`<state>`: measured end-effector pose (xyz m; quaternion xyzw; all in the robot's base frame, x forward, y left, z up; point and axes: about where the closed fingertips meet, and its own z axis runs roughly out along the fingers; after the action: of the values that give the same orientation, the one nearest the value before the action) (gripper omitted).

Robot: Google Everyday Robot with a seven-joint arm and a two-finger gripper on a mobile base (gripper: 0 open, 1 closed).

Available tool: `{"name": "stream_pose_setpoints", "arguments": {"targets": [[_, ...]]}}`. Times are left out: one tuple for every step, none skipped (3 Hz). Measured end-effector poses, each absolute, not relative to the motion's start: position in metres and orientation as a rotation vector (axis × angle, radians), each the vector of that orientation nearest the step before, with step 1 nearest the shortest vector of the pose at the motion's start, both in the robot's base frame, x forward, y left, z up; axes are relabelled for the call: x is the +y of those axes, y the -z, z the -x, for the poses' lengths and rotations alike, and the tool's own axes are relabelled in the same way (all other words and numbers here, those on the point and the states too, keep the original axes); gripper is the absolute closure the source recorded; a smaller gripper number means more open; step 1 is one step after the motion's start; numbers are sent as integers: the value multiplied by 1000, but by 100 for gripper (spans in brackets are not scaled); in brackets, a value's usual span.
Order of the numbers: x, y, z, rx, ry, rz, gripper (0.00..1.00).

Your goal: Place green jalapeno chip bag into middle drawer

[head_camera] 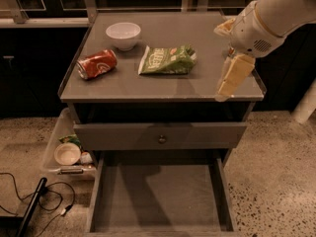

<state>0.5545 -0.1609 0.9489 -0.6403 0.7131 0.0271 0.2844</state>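
The green jalapeno chip bag [168,59] lies flat on the middle of the cabinet top [197,36], with a pale label patch facing up. The middle drawer [158,196] is pulled out below, and its bare grey floor holds nothing. My gripper [231,76] hangs over the right front edge of the top, to the right of the bag and apart from it. It holds nothing that I can see. The white arm [269,16] reaches in from the upper right.
A red soda can [97,63] lies on its side left of the bag. A white bowl [123,35] stands behind it. A shut drawer front with a round knob [161,138] sits above the open drawer. A bin of items [66,152] and cables [44,199] are on the floor at left.
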Motion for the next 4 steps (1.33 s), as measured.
{"name": "stream_pose_setpoints", "arguments": {"targets": [[-150, -926, -577, 1895, -97, 1686, 0], [-136, -901, -618, 1848, -141, 1629, 0], [-131, -886, -649, 1806, -181, 1567, 0], [-138, -875, -673, 1772, -254, 1471, 0]]}}
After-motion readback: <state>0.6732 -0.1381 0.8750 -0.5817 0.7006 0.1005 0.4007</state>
